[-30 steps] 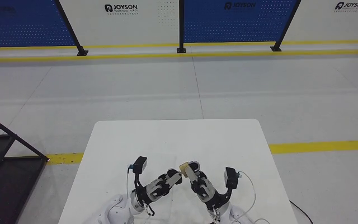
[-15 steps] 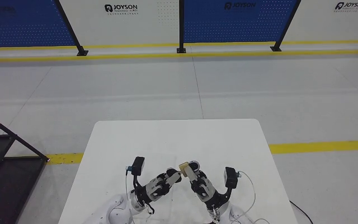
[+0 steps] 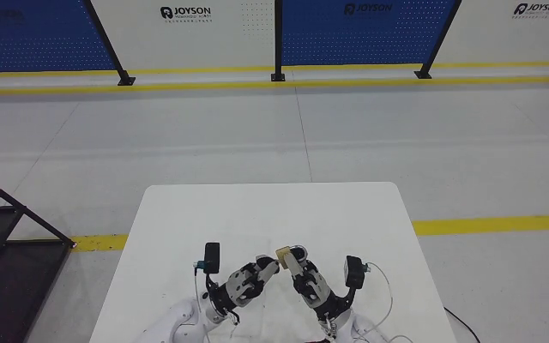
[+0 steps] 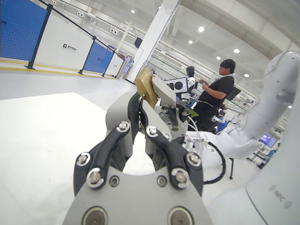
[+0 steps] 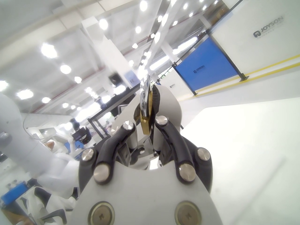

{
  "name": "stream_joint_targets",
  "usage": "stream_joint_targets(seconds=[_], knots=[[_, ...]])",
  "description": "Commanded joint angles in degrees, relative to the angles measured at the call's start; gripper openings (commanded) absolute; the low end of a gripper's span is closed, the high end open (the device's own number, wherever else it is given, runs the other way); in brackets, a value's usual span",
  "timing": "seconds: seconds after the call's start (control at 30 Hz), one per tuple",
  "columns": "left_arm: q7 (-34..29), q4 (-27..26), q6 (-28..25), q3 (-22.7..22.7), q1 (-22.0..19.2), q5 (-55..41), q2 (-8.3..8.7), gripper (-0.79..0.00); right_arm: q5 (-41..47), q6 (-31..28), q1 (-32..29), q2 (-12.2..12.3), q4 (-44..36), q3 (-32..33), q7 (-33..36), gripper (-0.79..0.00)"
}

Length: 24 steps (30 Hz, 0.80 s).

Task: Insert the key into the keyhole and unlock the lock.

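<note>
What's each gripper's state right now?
Left gripper: closed, apparently on the key, which is mostly hidden.
Right gripper: closed on the brass padlock.

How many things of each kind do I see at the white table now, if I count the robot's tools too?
Grey two-fingered tools: 2, the left tool and the right tool
Padlocks: 1, the brass padlock with silver shackle, in the right tool
Keys: 1, the small metal key, barely visible at the left tool's tip
Tables: 1, the white rectangular table
Total: 5
</note>
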Motion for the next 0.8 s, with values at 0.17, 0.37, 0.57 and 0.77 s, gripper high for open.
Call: stream_joint_targets(seconds=[0.17, 0.37, 0.57, 0.77], knots=[[7.2, -0.5, 6.7, -0.1, 1.0, 9.9, -0.54, -0.785, -0.2, 0.3, 0.0, 0.0, -0.1, 0.0, -0.3, -0.785], [13.7, -0.5, 15.1, 0.5, 1.9, 19.7, -0.99, -0.785, -0.3, 0.4, -0.1, -0.1, 0.0, 0.0, -0.5, -0.785], [18.2, 0.2, 20.7, 1.5, 1.9, 25.0, -1.43, -0.785, -0.3, 0.2, -0.1, -0.1, 0.0, 0.0, -0.6, -0.785], [22.2, 0.9, 25.6, 1.9, 1.8, 29.0, -1.74, -0.785, -0.3, 0.2, -0.2, 0.0, -0.1, 0.0, -0.6, -0.785]])
